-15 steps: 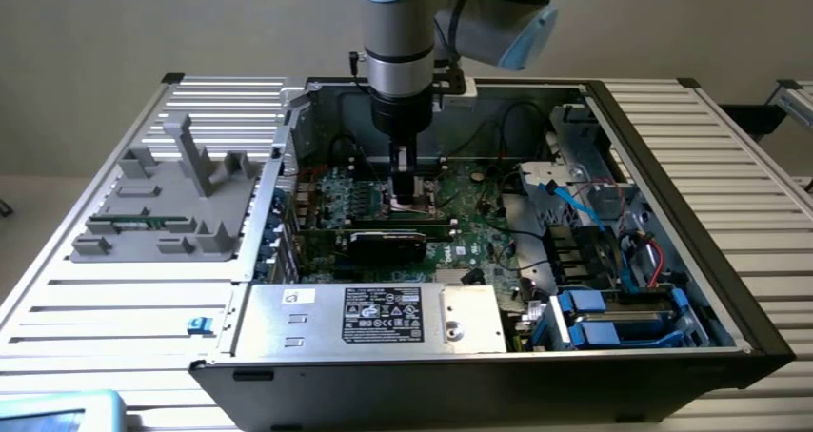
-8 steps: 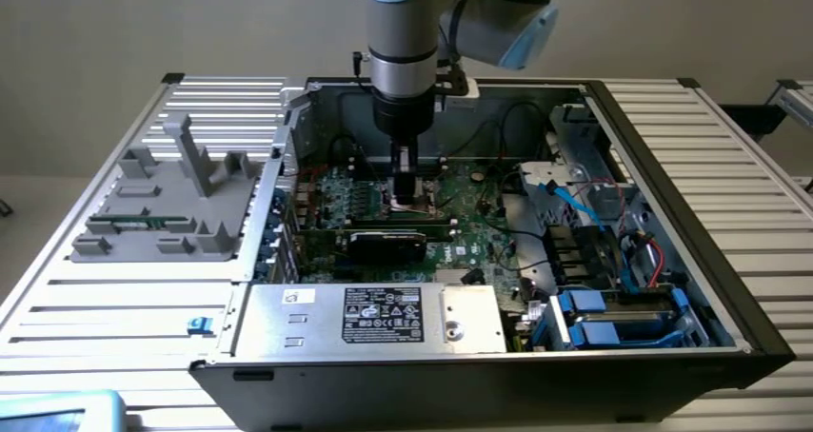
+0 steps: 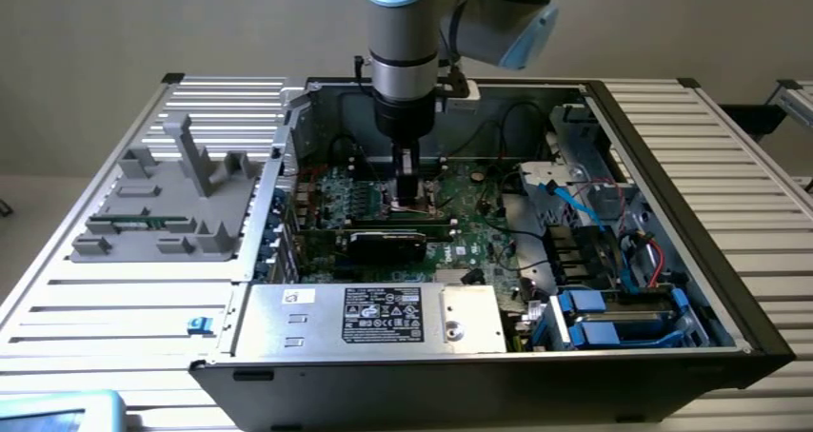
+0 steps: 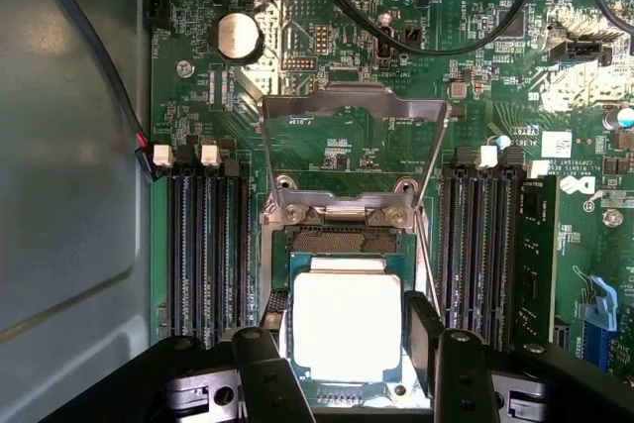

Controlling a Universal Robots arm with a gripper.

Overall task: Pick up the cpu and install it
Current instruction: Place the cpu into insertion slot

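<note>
Gripping cpu [image 4: 345,319], end effector [image 4: 344,336] at socket [image 4: 342,240].

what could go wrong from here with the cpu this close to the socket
1. The cpu sits gripped in the gripper low over the socket; any skew could seat it crooked or hurt the contacts.
2. The raised load plate leans just beyond it and might get bumped.
3. The memory slots crowd both sides, leaving the fingers little room.
</note>
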